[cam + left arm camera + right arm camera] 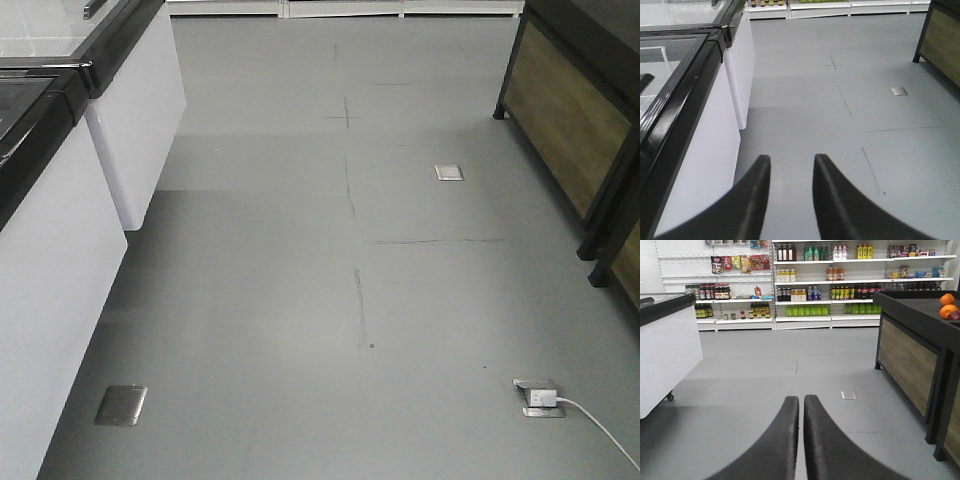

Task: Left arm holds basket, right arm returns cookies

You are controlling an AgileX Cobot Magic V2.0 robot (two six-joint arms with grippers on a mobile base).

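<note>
Ahead of left gripper (791,159), jaws parted and empty, and right gripper (801,399), jaws together on nothing, only grey floor (805,115): basket, cookies unseen, task seemingly unstarted.

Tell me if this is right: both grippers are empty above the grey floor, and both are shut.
Not quite. Both are empty above the grey floor, but only the right gripper is shut; the left wrist view shows the left gripper open, floor visible between its fingers.
</note>
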